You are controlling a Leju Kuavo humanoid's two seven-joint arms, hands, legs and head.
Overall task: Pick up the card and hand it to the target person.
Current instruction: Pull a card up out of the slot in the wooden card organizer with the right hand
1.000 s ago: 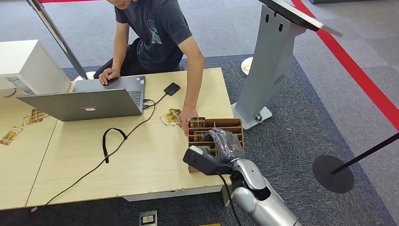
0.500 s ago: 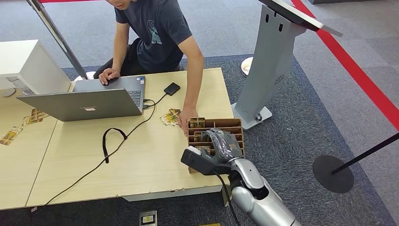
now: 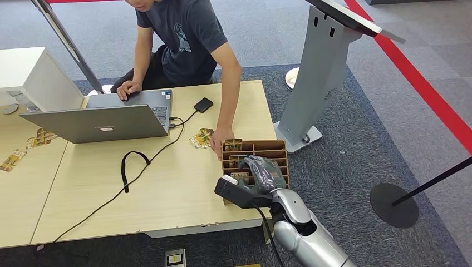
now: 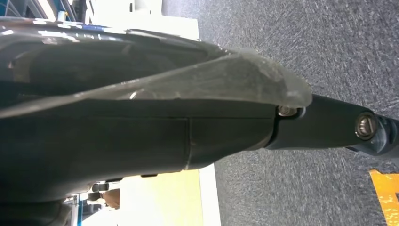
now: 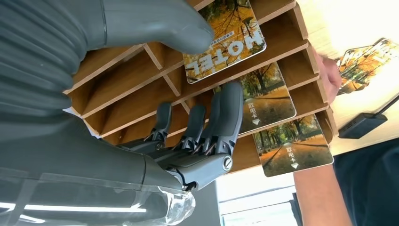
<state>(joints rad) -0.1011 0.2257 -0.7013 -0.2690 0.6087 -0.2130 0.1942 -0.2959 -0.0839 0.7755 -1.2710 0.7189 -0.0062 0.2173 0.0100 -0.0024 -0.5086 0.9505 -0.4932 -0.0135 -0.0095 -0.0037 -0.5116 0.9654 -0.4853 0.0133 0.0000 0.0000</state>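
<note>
A wooden card rack [image 3: 256, 147] sits at the table's right front corner, and landscape-printed cards stand in its slots. My right hand [image 3: 266, 172] hovers over the rack's near slots with its fingers apart. In the right wrist view the thumb [image 5: 160, 26] touches the nearest card, marked HOTEL [image 5: 230, 42]. The dark fingers [image 5: 221, 117] reach down by a divider beside a second card [image 5: 268, 101], and a third card [image 5: 291, 150] stands farther back. Nothing is gripped. The person [image 3: 183, 39] leans over the table with a hand [image 3: 218, 136] on the rack's far corner. My left hand [image 4: 324, 127] hangs over carpet with a finger straight.
Loose cards [image 3: 200, 138] lie beside the rack. A grey laptop [image 3: 100, 122], a black cable [image 3: 133, 167] and a small black box [image 3: 203, 104] occupy the table [image 3: 167, 189]. A grey sign stand [image 3: 320, 83] and a stanchion base [image 3: 394, 204] stand on the carpet to the right.
My right hand has sunk slightly toward the rack's near slots and shifted a little left. The HOTEL card now shows by its thumb. The person has stayed still.
</note>
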